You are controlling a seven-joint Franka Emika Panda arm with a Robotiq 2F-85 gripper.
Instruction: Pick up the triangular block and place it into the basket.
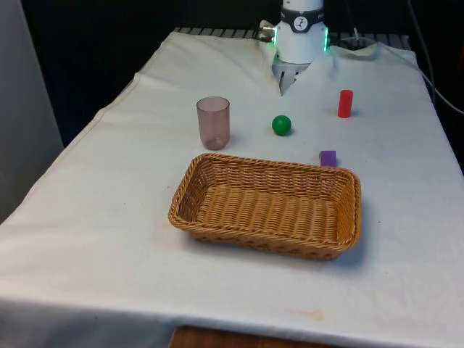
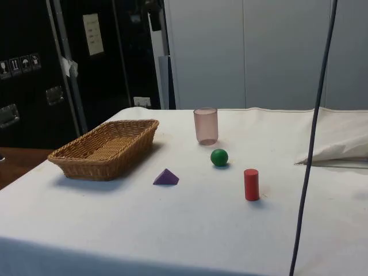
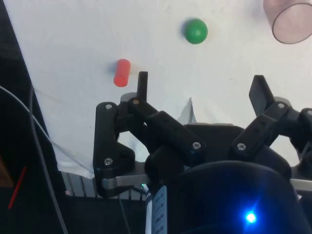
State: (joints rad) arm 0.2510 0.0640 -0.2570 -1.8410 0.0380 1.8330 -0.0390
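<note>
A small purple triangular block (image 2: 166, 177) lies on the white cloth; in the front view the block (image 1: 328, 157) peeks out just behind the basket's far right corner. The wicker basket (image 1: 190, 190) (image 2: 69, 158) stands empty near the table's middle. My gripper (image 1: 284, 81) hangs high above the cloth. In the wrist view the gripper (image 3: 202, 85) is open, its two black fingers (image 3: 142, 84) spread wide with nothing between them.
A translucent pink cup (image 1: 213, 122) (image 2: 206, 125) (image 3: 290, 19) stands behind the basket. A green ball (image 1: 281, 125) (image 2: 219, 157) (image 3: 196, 30) and an upright red cylinder (image 1: 345, 103) (image 2: 251, 184) (image 3: 122, 72) lie between my base and the basket. A cable (image 2: 313, 138) hangs at the side.
</note>
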